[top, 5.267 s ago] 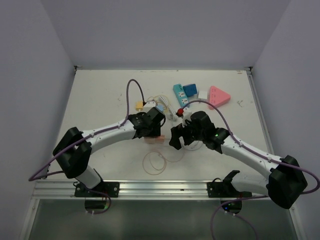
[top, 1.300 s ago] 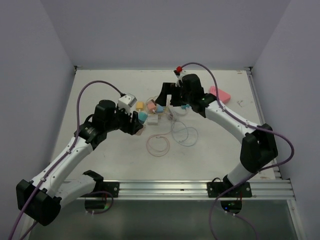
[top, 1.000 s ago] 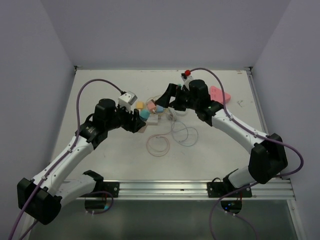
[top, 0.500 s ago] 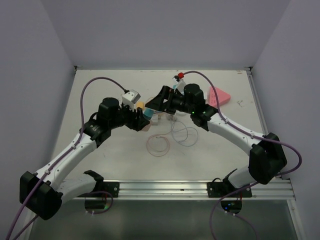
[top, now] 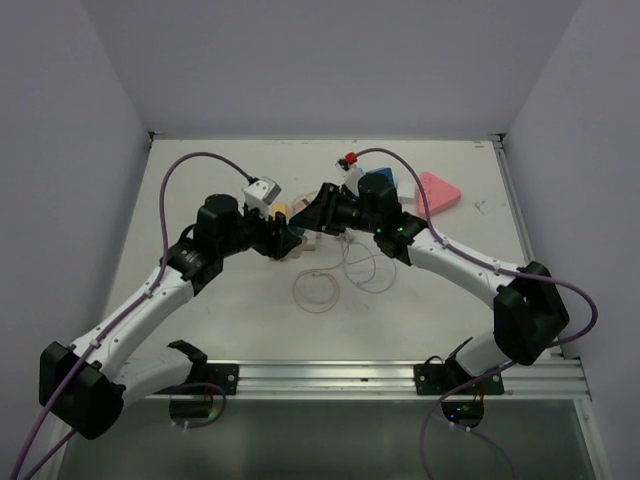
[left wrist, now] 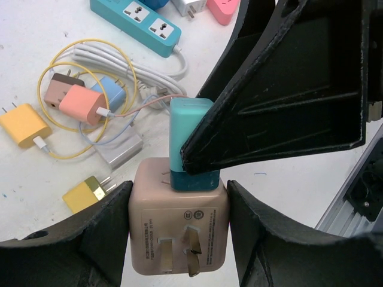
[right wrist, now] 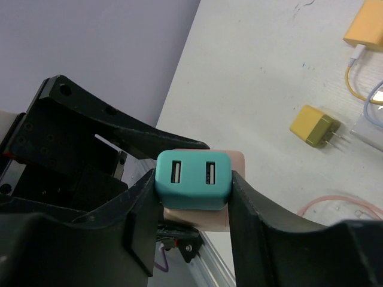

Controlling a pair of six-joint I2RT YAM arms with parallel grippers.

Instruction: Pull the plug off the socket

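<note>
The socket (left wrist: 178,230) is a beige cube with metal prongs on its near face, and my left gripper (left wrist: 178,239) is shut on its two sides. The plug (left wrist: 190,128), a teal block with two USB ports, sits pushed into the cube's top. My right gripper (right wrist: 193,192) is shut on the plug (right wrist: 193,178), one finger on each side, with the socket (right wrist: 200,218) just behind it. In the top view the two grippers (top: 283,243) (top: 312,213) meet nose to nose above the table's middle and hide both parts.
On the table below lie a teal power strip (left wrist: 134,18), a pink charger (left wrist: 84,104), a blue one (left wrist: 114,92), a yellow one (left wrist: 24,124), a gold plug (left wrist: 87,192) and looped cables (top: 318,290). A pink triangular socket (top: 437,190) sits back right.
My right gripper has swung left to the left gripper and shut its open jaws on the teal plug. The left gripper has kept its hold on the socket, rising higher above the table.
</note>
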